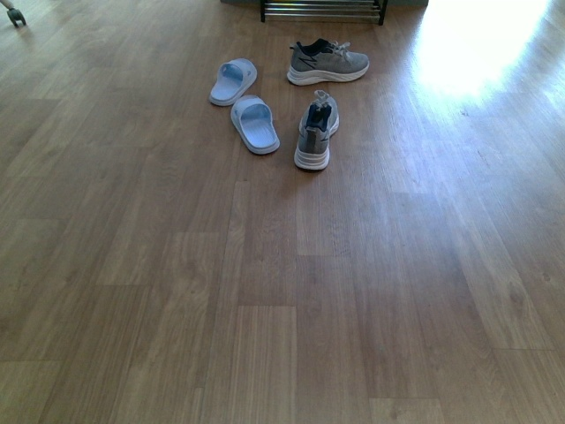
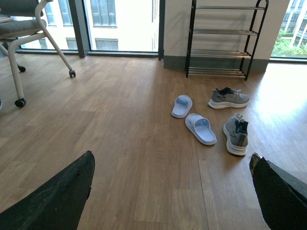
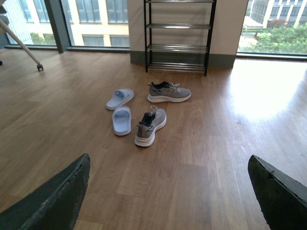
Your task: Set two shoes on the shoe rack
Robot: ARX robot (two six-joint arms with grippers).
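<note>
The near sneaker (image 1: 315,132) stands on the floor (image 1: 282,309) well ahead of us, heel toward us, its length running on toward the shoe rack (image 1: 324,9). The far sneaker (image 1: 328,62) lies crosswise near the rack's foot. Neither is on the rack yet. We judge the right hand (image 3: 169,157) slightly the nearer, as the slippers (image 1: 255,124) crowd the left side. It and the left hand (image 2: 171,155) both have their fingers wide apart, holding nothing.

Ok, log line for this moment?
grey knit sneakers: on wooden floor; black metal shoe rack: empty; left gripper: open; right gripper: open
</note>
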